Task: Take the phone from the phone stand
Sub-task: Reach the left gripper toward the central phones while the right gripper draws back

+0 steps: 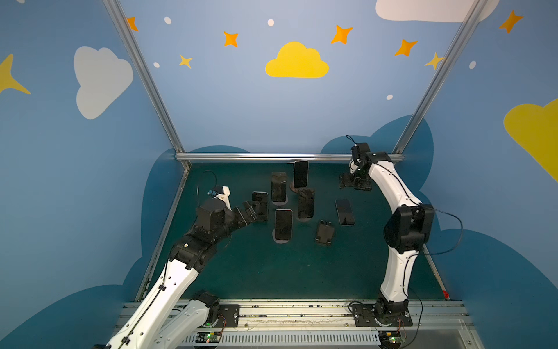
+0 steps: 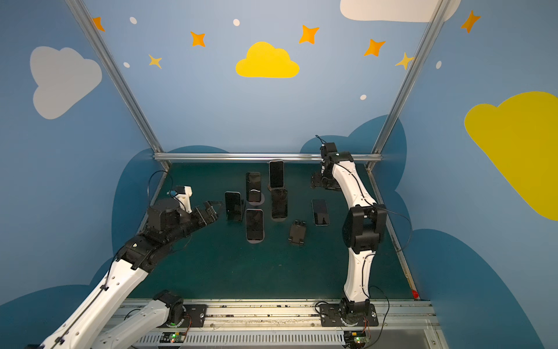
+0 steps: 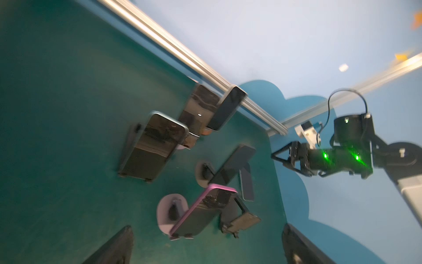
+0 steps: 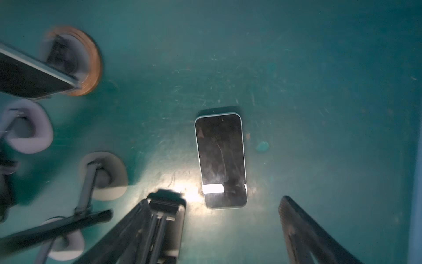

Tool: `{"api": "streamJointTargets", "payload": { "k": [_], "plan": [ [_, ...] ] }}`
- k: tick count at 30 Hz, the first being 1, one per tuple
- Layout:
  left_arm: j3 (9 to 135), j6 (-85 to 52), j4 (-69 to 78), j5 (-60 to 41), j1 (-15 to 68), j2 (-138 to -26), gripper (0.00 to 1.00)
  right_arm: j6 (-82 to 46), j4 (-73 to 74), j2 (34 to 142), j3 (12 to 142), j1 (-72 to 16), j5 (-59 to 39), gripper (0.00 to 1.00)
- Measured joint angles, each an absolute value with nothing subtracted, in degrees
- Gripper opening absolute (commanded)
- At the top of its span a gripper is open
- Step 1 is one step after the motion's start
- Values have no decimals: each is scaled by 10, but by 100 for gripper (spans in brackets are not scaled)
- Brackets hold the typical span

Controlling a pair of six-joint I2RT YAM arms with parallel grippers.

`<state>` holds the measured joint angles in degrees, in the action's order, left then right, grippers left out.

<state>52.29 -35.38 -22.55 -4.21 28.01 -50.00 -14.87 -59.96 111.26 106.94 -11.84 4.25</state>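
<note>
Teal mat [image 4: 319, 68] open around phone [image 4: 221, 160], claw [image 4: 225, 197] seemingly clear

Phone [image 1: 344, 211] on table [image 1: 271, 272], right of stand [image 1: 325, 232]

Phones [image 1: 283, 225] on stands [image 1: 282, 241] crowd the table [image 1: 271, 272] centre toward the far edge; a broad bare strip runs along the near edge.

No legible text (screens all dark)
</note>
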Motion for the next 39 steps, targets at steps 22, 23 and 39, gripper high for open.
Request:
{"api": "streamJointTargets", "payload": {
  "k": [22,23,39],
  "plan": [
    [678,-215,-96,187,565,-862,100,-192,-314,750,632,-124,66,91],
    [681,-218,-92,191,565,-872,100,-193,-297,741,617,-124,67,92],
    [816,-255,-118,239,650,-1073,100,-221,-154,666,498,-97,110,97]
  ]
}}
